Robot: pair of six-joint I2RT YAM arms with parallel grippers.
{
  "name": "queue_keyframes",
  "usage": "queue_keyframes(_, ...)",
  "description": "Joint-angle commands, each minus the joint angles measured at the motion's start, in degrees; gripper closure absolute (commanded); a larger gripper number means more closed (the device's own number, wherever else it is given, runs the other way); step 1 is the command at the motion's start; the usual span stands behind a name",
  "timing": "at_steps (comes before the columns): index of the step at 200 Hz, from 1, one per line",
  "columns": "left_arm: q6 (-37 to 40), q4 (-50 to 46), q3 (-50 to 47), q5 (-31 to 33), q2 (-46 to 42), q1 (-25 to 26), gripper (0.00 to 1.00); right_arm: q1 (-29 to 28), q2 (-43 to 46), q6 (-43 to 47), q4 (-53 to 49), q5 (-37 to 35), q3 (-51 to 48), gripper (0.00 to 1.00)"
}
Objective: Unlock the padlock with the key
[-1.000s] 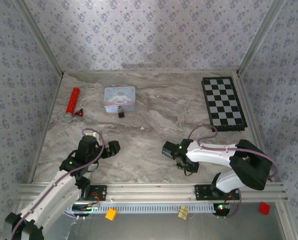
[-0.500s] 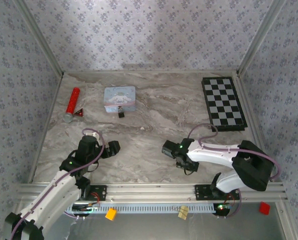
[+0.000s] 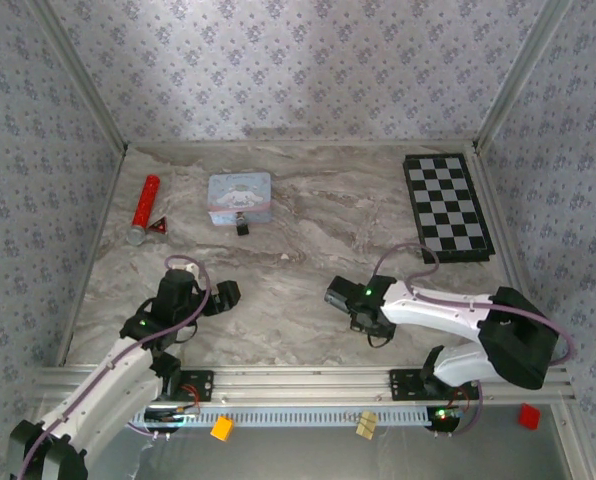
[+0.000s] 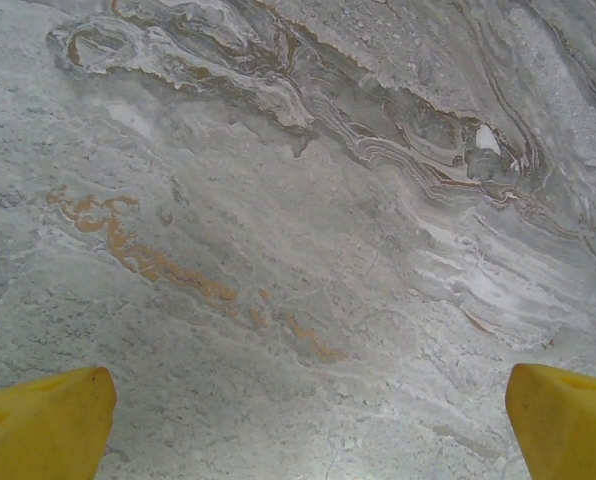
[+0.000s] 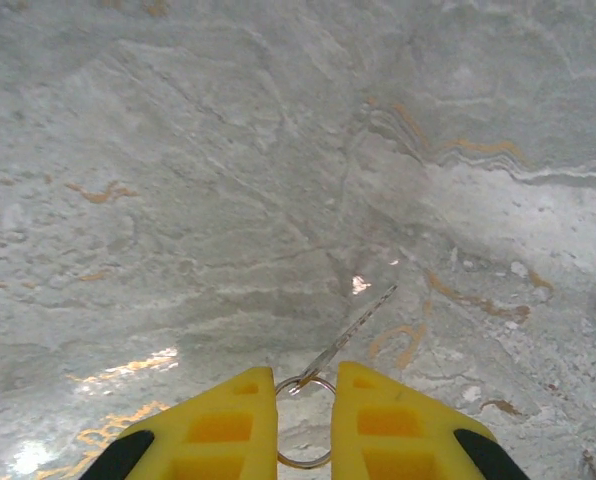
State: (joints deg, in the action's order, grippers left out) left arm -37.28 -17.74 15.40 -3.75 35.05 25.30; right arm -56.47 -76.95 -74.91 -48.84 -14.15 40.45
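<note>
The key point(image 5: 356, 330) is a thin grey blade on a small wire ring point(image 5: 304, 458), held just above the marble table in the right wrist view. My right gripper point(image 5: 304, 385) has its yellow fingers point(image 5: 228, 420) pressed against both sides of that ring, and the blade pokes out ahead to the right. From above, the right gripper point(image 3: 375, 337) is low at the table's near middle. The padlock point(image 3: 243, 226) is a tiny dark block just in front of the pale blue tin point(image 3: 239, 197), far from both grippers. My left gripper point(image 3: 227, 294) stands wide open over bare marble, fingertips point(image 4: 43, 425) far apart.
A red cylinder point(image 3: 145, 208) with a silver end and a small red triangular piece point(image 3: 160, 227) lie at the back left. A black-and-white chequered board point(image 3: 448, 206) sits at the back right. Patterned walls enclose the table point(image 3: 318, 215) on three sides.
The right gripper's fingers have closed in onto the key's ring, and the right arm's elbow has shifted a little to the right. The left arm has stayed put.
</note>
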Motion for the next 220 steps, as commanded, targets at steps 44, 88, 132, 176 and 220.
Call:
queue_keyframes(44, 1.9, 3.3, 2.8, -1.6, 2.2, 0.5, 0.00, 2.3, 3.6, 4.3, 0.4, -1.6, 4.4, 0.85)
queue_keyframes(88, 5.2, 14.2, 3.7, -7.9, 6.2, 2.1, 0.00, 5.9, 6.9, 7.4, 3.4, 0.0, 8.1, 0.85)
queue_keyframes(132, 13.3, 29.4, 6.9, -11.5, 13.7, 7.3, 0.00, 8.7, 7.1, 12.4, 8.9, 2.8, 13.9, 0.85)
queue_keyframes(176, 23.8, 41.1, 11.1, -14.5, 21.7, 12.8, 0.00, 9.9, 4.1, 18.0, 13.5, 6.9, 22.0, 0.84)
queue_keyframes(220, 37.8, 55.5, 7.9, -16.5, 27.3, 14.7, 0.00, 9.8, 0.4, 22.8, 17.1, 11.2, 31.3, 0.84)
